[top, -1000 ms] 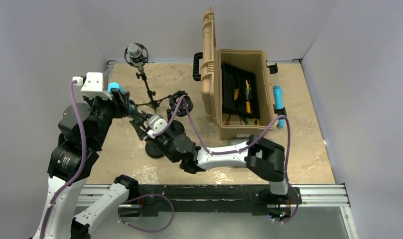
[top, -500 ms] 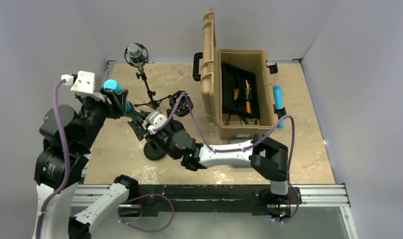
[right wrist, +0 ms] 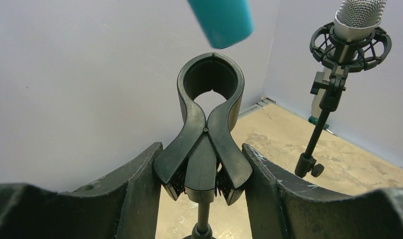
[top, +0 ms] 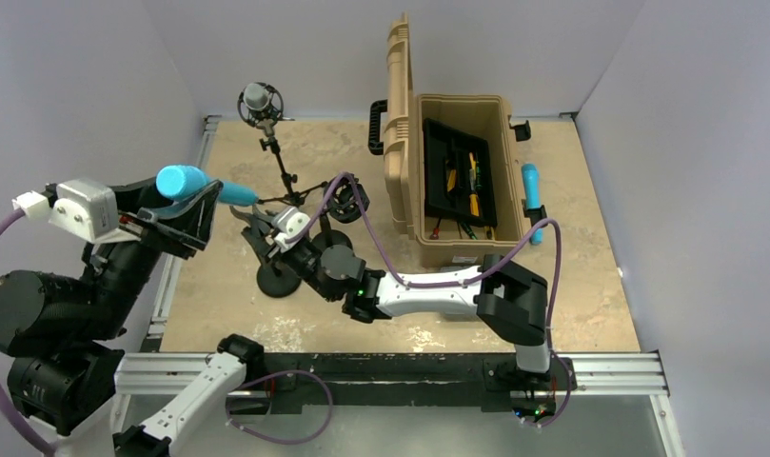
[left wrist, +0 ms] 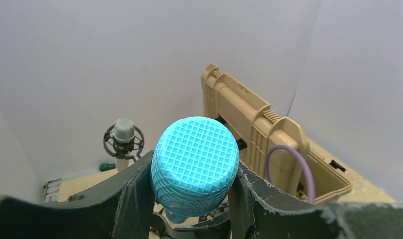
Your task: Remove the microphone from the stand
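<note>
Left gripper: you hold the blue microphone.
Right gripper: you pinch the clip.
Where: just above the clip, tail down.

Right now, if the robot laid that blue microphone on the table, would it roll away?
Probably. The microphone has a round head and a round handle, so on the flat table it would likely roll. It looks stiff: it sticks straight out of the left gripper without drooping. The bumpy mesh head probably isn't slippery.
</note>
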